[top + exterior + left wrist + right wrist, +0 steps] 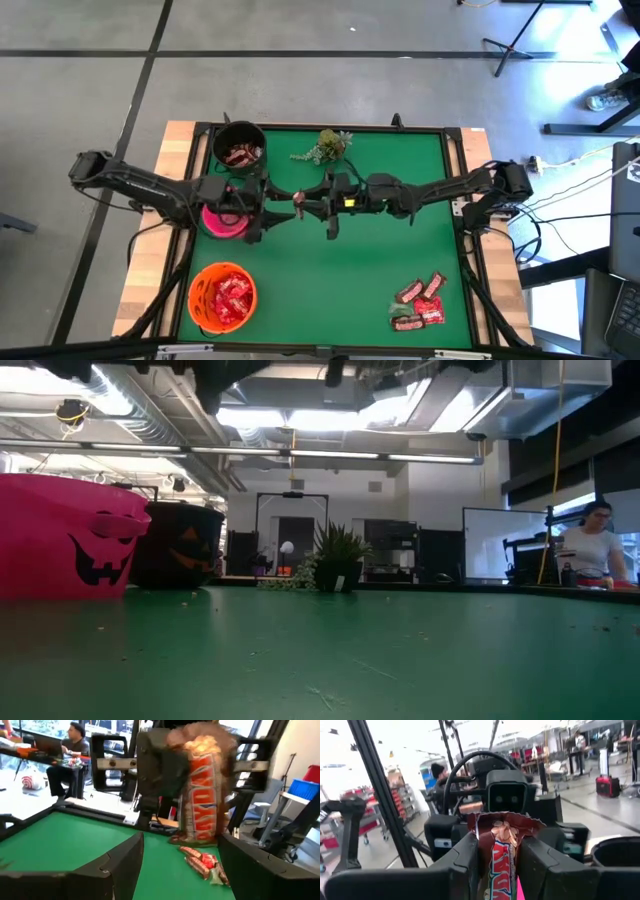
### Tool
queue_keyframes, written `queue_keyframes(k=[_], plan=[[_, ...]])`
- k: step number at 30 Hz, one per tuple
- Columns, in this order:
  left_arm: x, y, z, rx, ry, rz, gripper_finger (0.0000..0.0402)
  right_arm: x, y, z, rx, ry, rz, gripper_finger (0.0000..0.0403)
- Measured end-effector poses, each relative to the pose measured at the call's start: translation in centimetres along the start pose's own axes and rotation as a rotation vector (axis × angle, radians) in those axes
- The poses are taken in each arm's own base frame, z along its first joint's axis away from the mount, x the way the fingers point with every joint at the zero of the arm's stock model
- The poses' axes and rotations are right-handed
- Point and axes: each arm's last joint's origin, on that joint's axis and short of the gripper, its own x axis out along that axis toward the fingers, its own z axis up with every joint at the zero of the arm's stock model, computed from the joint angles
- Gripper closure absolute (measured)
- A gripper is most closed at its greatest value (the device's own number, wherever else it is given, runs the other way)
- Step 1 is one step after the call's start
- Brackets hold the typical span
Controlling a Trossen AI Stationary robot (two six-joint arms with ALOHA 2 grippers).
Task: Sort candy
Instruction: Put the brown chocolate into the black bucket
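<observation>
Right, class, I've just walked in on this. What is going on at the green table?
The right end effector holds a brown candy bar in mid-air over the table's middle. The left end effector, open, faces it close by, apparently for a handover. Brown bars sit in the black bucket, red packets in the orange bucket. A few candies remain unsorted.

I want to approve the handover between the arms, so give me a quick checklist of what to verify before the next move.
1. Right gripper shut on the candy bar: ok, the wrapper stands upright between its fingers.
2. Left gripper open to receive: ok, fingers spread wide.
3. Bar lined up with the left gripper: ok, it hangs just ahead of the gap.
4. Bar already between the left fingers: cannot tell.
5. Black bowl, pink bowl and orange bowl in place: ok, all on the mat's left side.
6. Loose candy left to sort: not ok, a pile remains.
</observation>
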Motion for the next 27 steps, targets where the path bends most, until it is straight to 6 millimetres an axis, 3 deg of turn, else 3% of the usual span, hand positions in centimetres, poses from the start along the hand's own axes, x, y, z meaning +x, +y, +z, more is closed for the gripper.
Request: queue_keyframes(k=[7, 18, 27], plan=[[1.3, -0.2, -0.9, -0.005, -0.003, -0.049, 0.0157, 2.0, 0.0, -0.5, -0.016, 0.095, -0.003, 0.03], [1.4, -0.6, -1.1, -0.001, 0.034, -0.208, 0.0157, 2.1, -0.1, -1.7, -0.021, 0.182, 0.006, 0.03], [1.4, -0.2, -1.1, -0.005, 0.005, -0.066, 0.0161, 2.1, -0.3, -1.5, -0.025, 0.159, -0.009, 0.03]])
